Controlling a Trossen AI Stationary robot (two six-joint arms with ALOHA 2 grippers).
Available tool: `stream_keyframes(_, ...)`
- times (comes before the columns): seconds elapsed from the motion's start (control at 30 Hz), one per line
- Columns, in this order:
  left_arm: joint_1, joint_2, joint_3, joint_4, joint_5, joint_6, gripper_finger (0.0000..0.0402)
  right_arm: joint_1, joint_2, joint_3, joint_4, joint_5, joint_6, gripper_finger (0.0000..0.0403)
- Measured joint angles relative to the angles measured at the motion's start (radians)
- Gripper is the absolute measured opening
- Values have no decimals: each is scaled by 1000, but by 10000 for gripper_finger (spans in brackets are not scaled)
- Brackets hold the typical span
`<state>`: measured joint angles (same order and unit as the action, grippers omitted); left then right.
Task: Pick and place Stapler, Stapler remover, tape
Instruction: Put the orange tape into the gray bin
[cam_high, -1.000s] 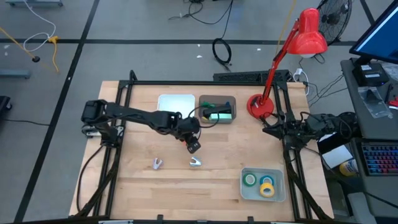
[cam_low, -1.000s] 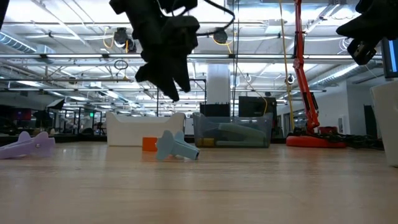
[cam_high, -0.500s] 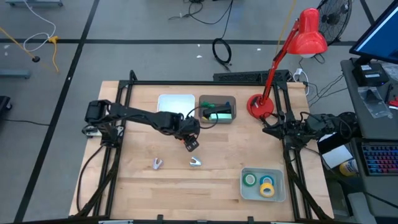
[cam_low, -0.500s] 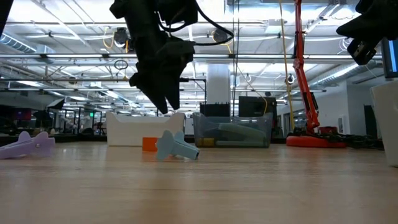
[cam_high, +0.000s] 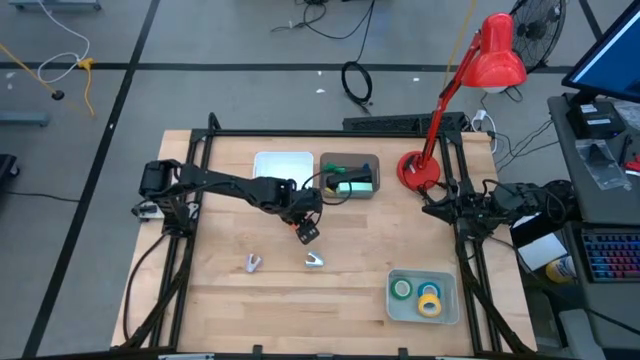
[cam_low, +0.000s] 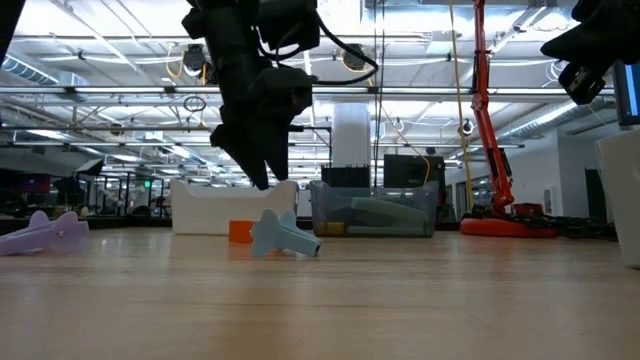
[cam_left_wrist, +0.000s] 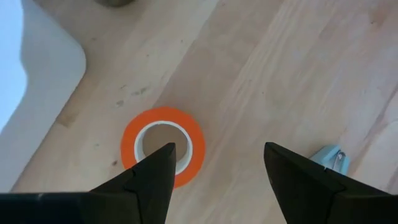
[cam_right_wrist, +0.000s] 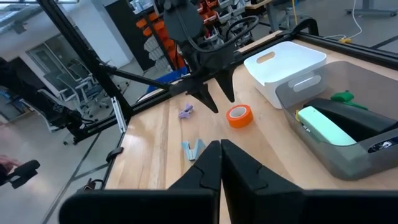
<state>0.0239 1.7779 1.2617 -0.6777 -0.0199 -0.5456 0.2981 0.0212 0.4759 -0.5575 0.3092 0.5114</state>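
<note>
- At the table's near right corner, 3 tape rolls (cam_high: 424, 296), 1 each green, blue and yellow, are seen inside a clear bin (cam_high: 447, 314).
- Farther in, 2 staple removers (cam_high: 315, 261) are laid on the wooden table (cam_high: 220, 300), well apart.
- Above the orange tape roll (cam_left_wrist: 163, 146), the left hand (cam_left_wrist: 217, 165) is held with fingers spread, the roll untouched.
- Beyond, a stapler (cam_right_wrist: 326, 126) is lodged in a grey bin (cam_right_wrist: 348, 158) beside a white tray (cam_high: 283, 165).
- At the table's right edge, the right hand (cam_right_wrist: 220, 155) is seen pressed together.
</note>
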Motion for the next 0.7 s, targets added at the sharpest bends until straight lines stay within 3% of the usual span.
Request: stream_keyframes(0.7, 8, 130, 0, 30, -7, -167, 250, 0, 0, 0, 0, 2, 50, 0)
